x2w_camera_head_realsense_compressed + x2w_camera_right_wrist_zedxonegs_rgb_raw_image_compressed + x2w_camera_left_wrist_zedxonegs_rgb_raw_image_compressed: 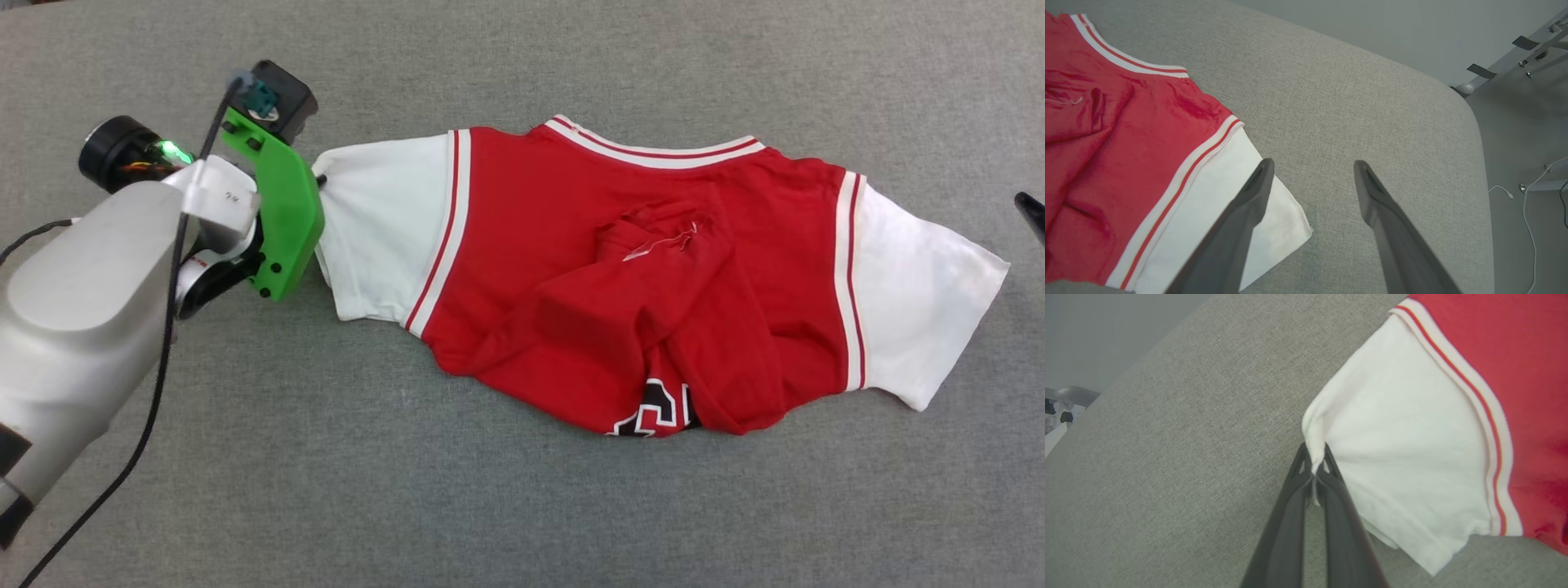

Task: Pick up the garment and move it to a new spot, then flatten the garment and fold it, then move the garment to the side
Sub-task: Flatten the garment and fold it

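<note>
The garment (637,269), a red jersey T-shirt with white sleeves, lies spread sideways on the grey table, its lower body bunched over the middle so part of the black print (657,408) shows at the near edge. My left gripper (1314,457) is shut on the edge of the garment's white sleeve (1396,437), at the shirt's left end (322,181). Above the table just past the other white sleeve (1216,212), my right gripper (1312,167) stands open with nothing between its fingers; one dark fingertip (1030,214) pokes in at the head view's right edge.
The grey fabric table (522,506) runs around the shirt with free room in front and behind. Its rounded far corner (1470,114) drops to a floor with white cables (1531,204) and metal legs.
</note>
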You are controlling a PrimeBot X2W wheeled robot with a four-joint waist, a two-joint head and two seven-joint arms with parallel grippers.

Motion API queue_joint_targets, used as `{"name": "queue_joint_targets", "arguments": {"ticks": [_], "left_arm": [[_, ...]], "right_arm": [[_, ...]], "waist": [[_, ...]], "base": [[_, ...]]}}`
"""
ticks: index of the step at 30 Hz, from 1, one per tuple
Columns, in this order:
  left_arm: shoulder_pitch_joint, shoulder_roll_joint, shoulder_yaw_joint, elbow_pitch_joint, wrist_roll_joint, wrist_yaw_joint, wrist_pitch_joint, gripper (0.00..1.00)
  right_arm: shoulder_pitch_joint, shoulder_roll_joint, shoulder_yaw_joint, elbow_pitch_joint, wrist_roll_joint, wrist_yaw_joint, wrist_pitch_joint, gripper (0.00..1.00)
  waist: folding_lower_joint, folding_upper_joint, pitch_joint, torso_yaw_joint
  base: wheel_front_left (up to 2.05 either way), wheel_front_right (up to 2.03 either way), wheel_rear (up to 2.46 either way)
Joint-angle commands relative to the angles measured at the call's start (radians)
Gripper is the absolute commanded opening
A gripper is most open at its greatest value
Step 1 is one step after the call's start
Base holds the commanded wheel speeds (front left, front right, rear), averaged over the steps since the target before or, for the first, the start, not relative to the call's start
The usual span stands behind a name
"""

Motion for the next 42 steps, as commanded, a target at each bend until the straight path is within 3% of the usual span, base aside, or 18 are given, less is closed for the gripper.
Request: {"name": "queue_joint_targets", "arguments": {"ticks": [1, 8, 16, 24, 34, 35, 36, 42], "left_arm": [[0.005, 0.027, 0.001, -0.009, 0.001, -0.003, -0.031, 0.0], [0.047, 0.106, 0.014, -0.098, 0.003, 0.015, -0.123, 0.0], [0.069, 0.121, 0.01, -0.217, 0.021, 0.073, -0.136, 0.0], [0.042, 0.114, 0.012, -0.276, 0.048, 0.104, -0.137, 0.0], [0.047, 0.111, 0.008, -0.287, 0.057, 0.121, -0.151, 0.0], [0.051, 0.112, 0.008, -0.285, 0.056, 0.122, -0.154, 0.0], [0.054, 0.113, 0.008, -0.284, 0.055, 0.123, -0.158, 0.0], [0.074, 0.118, 0.01, -0.273, 0.055, 0.129, -0.197, 0.0]], "right_arm": [[0.009, -0.012, -0.006, -0.005, 0.02, -0.001, 0.015, 1.0], [0.038, -0.072, 0.009, -0.009, 0.146, -0.001, 0.176, 1.0], [-0.025, -0.051, 0.054, 0.041, 0.216, -0.001, 0.341, 1.0], [-0.13, 0.035, 0.138, 0.171, 0.202, -0.001, 0.374, 1.0], [-0.1, 0.061, 0.328, 0.247, 0.218, -0.001, 0.389, 1.0], [-0.104, 0.059, 0.336, 0.246, 0.224, -0.001, 0.375, 0.32], [-0.11, 0.057, 0.342, 0.243, 0.227, -0.001, 0.363, 0.0], [-0.175, 0.037, 0.339, 0.241, 0.2, -0.001, 0.207, 0.0]], "waist": [[0.0, 0.0, -0.026, 0.022], [0.0, 0.0, -0.036, 0.06], [0.0, 0.0, 0.005, 0.099], [0.0, 0.0, 0.058, 0.132], [0.0, 0.0, 0.06, 0.138], [0.0, 0.0, 0.054, 0.135], [0.0, 0.0, 0.048, 0.133], [0.0, 0.0, -0.012, 0.121]], "base": [[0.0, 0.0, 0.0], [0.0, 0.0, 0.0], [0.0, 0.0, 0.0], [0.0, 0.0, 0.0], [0.0, 0.0, 0.0], [0.0, 0.0, 0.0], [0.0, 0.0, 0.0], [0.0, 0.0, 0.0]]}}
